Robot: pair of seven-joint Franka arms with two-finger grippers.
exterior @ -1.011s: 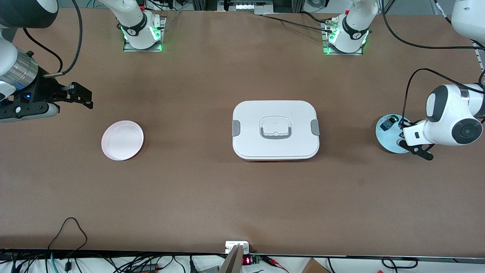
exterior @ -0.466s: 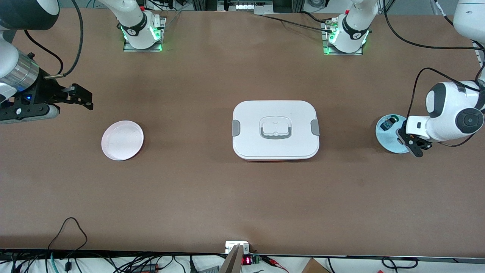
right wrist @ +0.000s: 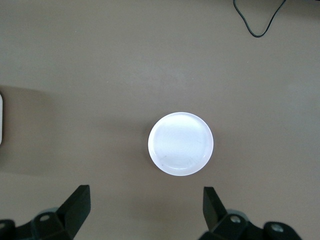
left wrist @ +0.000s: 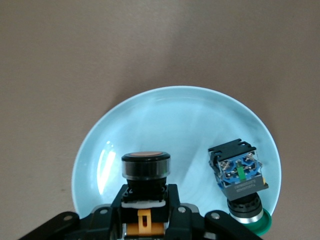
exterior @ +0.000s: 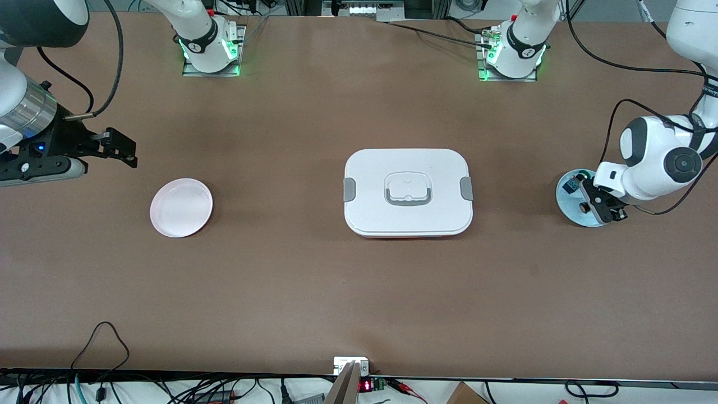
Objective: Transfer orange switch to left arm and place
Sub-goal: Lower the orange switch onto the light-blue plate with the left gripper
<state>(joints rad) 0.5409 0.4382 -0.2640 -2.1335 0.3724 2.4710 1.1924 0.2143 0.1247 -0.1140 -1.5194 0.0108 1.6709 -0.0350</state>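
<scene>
Tabletop [exterior: 280,280]: matt brown, smooth. Box [exterior: 408,163]: smooth white plastic, grey clips, slight sheen. Blue plate [left wrist: 170,115]: glossy, shows reflections. Pink plate [exterior: 181,207]: satin, smooth. Orange switch [left wrist: 146,167]: glossy black plastic collar, orange cap. Left gripper fingers [left wrist: 172,202]: matt black plastic

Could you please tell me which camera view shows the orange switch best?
The left wrist view: the orange switch fills the foreground, gripped by the left gripper above the blue plate. The front view shows it only small; the right wrist view misses it.

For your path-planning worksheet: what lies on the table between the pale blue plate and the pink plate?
In the front view, only the box lies between the pale blue plate and the pink plate.
</scene>
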